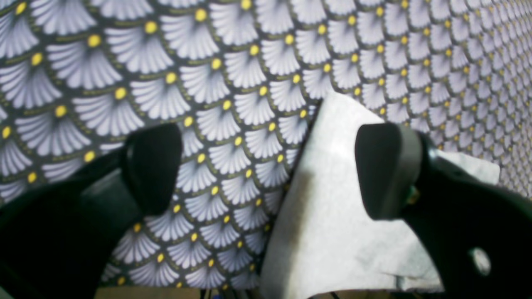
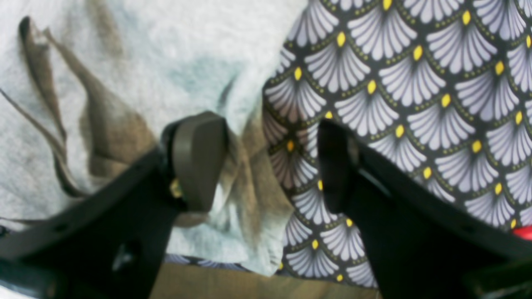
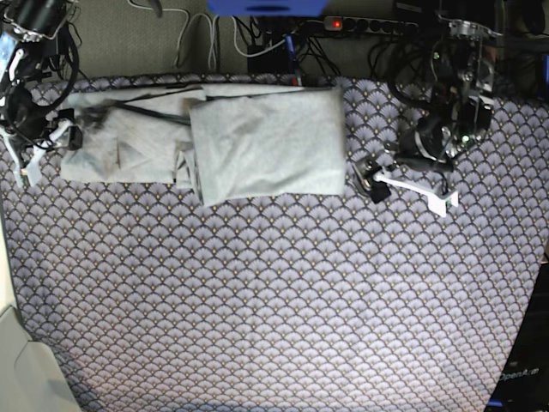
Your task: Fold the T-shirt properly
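The light grey T-shirt (image 3: 257,142) lies partly folded along the far edge of the tablecloth, plain side up, with a doubled panel on the right and a creased part on the left. My left gripper (image 1: 270,170) is open over the shirt's near right corner (image 1: 332,216); one finger is above the cloth, the other over the tablecloth. In the base view this gripper (image 3: 371,178) is just right of the shirt. My right gripper (image 2: 266,166) is open astride the shirt's crumpled edge (image 2: 145,62), at the shirt's left end in the base view (image 3: 69,136).
The purple-grey scallop-patterned tablecloth (image 3: 274,300) covers the table. Cables and a power strip (image 3: 343,24) lie behind the far edge. The wooden table edge (image 2: 232,286) shows just below the right gripper.
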Tool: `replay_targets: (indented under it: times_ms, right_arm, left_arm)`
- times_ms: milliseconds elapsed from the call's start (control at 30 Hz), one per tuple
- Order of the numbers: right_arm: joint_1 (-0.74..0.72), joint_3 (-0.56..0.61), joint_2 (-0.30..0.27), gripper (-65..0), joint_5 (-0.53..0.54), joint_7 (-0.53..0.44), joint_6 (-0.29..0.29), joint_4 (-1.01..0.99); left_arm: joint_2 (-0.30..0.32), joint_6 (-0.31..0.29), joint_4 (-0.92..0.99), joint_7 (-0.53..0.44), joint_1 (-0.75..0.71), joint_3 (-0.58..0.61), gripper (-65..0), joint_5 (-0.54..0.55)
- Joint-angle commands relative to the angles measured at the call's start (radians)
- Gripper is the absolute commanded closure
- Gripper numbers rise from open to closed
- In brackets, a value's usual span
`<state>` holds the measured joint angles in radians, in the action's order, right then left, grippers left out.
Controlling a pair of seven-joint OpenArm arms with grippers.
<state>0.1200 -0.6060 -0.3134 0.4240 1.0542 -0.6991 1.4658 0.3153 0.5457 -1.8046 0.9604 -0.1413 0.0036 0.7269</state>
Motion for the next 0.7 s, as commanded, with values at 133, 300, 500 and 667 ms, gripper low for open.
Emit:
replay_targets:
  times_ms: [133, 300, 500, 667]
  right_arm:
    - [-0.01, -0.005, -0.019, -39.2, 0.009, -0.015, 0.001, -0.032]
    - [-0.03, 0.002, -0.036, -39.2, 0.011, -0.042, 0.001, -0.122]
    - [-0.03, 0.002, -0.033, -39.1, 0.011, -0.032, 0.001, -0.121]
    - [-0.029, 0.002, -0.03, -38.8, 0.011, -0.032, 0.001, -0.121]
  left_arm:
    - [0.008, -0.002, -0.014, -0.01, -0.002, -0.006, -65.0, 0.01]
    - [0.008, -0.002, -0.014, -0.01, -0.004, -0.006, -65.0, 0.01]
    - [0.008, -0.002, -0.014, -0.01, -0.001, -0.006, -65.0, 0.007]
    - [0.008, -0.002, -0.014, -0.01, -0.001, -0.006, -65.0, 0.01]
